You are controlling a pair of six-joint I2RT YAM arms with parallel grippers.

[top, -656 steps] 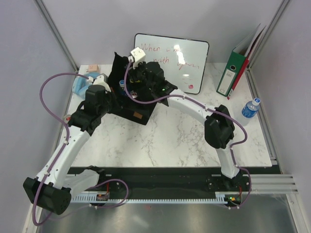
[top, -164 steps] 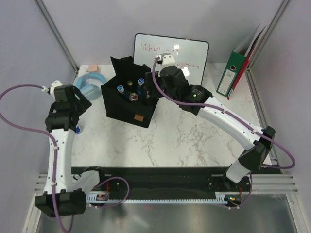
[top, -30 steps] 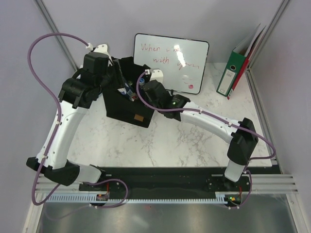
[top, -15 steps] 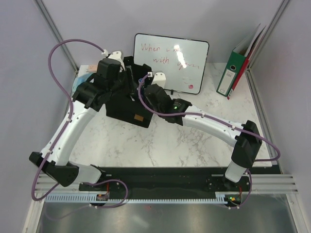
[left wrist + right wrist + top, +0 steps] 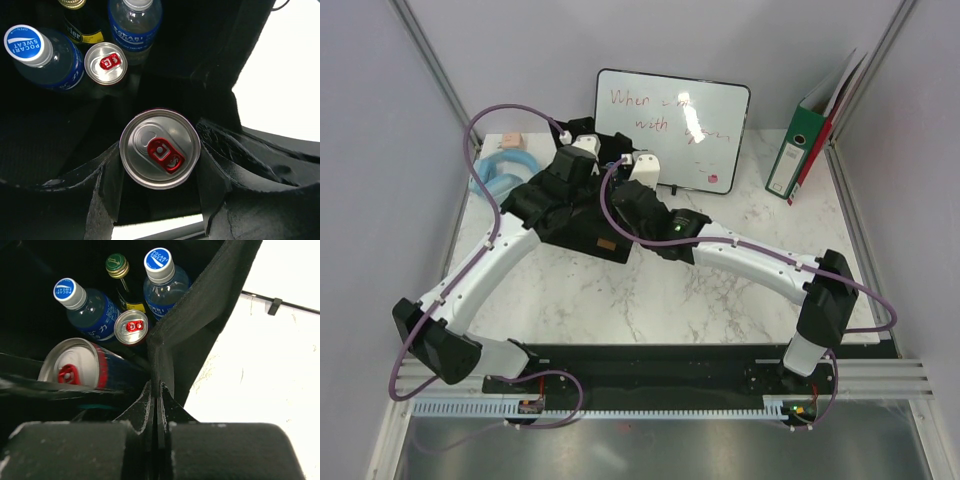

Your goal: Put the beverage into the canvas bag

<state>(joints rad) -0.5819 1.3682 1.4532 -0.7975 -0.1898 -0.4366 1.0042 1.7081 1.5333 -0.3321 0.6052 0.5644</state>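
The beverage, a silver-topped can (image 5: 160, 155) with a red tab, sits upright between the black fingers (image 5: 106, 176) of my left gripper (image 5: 160, 172), which is shut on its sides. The can hangs inside the open mouth of the black canvas bag (image 5: 582, 232), above the drinks standing in it. In the right wrist view the same can (image 5: 75, 371) shows at the left with a blue and red side. My right gripper (image 5: 157, 392) is shut on the bag's upper rim (image 5: 165, 347), pinching the fabric at a corner.
Inside the bag stand two blue-capped bottles (image 5: 70, 292) (image 5: 160, 262), a dark green-capped bottle (image 5: 116, 265) and a small can (image 5: 131, 326). A whiteboard (image 5: 672, 125) leans behind the bag. A green binder (image 5: 798, 150) stands at the right and a blue object (image 5: 498, 170) lies at the left.
My left arm has swung right and forward, bringing the can over and into the bag's mouth. The right gripper has moved down to the bag's rim and closed on it.
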